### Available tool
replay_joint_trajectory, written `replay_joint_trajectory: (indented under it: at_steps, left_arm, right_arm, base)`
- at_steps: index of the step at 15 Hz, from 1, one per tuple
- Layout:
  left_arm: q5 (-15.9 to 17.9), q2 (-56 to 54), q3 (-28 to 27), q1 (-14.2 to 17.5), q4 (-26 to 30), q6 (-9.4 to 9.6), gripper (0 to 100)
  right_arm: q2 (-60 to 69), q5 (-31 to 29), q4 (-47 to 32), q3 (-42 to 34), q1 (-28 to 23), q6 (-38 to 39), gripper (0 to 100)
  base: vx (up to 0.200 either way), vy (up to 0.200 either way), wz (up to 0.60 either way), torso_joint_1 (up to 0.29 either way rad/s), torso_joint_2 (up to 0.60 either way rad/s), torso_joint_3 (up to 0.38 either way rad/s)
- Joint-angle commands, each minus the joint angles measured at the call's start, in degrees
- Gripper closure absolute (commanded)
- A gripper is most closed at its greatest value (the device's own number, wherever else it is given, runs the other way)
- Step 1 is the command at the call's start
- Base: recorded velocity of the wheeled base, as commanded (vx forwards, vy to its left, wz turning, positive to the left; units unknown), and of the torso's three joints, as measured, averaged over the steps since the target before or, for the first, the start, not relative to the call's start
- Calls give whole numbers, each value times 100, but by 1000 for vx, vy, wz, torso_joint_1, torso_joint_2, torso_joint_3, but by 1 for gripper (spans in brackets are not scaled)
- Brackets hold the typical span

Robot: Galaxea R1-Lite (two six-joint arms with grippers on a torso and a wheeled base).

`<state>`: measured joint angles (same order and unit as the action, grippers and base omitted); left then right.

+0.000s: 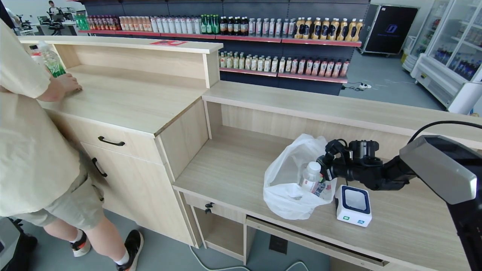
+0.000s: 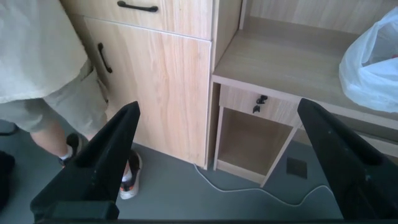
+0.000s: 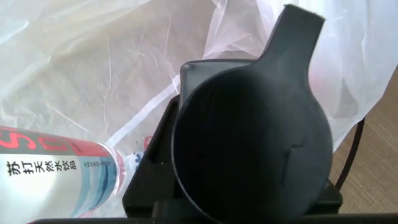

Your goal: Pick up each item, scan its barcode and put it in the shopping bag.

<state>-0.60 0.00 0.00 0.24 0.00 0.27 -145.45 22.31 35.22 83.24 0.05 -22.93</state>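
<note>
Where the raised light wood counter (image 1: 124,109) steps down to a lower desk (image 1: 233,165), the room behind holds two red-edged shelves (image 1: 286,39) lined with drinks and a glass-door fridge (image 1: 452,49) at far right. One green-labelled bottle (image 1: 51,60) stands on the raised counter just beside a person's hand (image 1: 67,83). The left gripper (image 2: 217,106) hangs over the floor by the cabinet, fingers spread wide and holding nothing. On the desk lies one white shopping bag (image 1: 286,188) with one clear bottle (image 1: 311,177) inside. The right gripper (image 1: 327,165) is at the bag's mouth beside that bottle; its jaws stand partly closed, most likely on something. One scanner (image 1: 353,205) sits just right of the bag.
</note>
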Motion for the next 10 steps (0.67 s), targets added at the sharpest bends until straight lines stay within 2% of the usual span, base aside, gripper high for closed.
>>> replay_joint_trajectory:
  at_steps: [1,10]
  left_arm:
    - [-2,0,0,2,0,0,0]
    - [-2,0,0,2,0,0,0]
  right_arm:
    - [-98,2,20,17,13,-1,100]
    - [-212,204,249,-185,-5,-10,100]
  base:
    - [0,0,0,0,0,0]
    - [0,0,0,0,0,0]
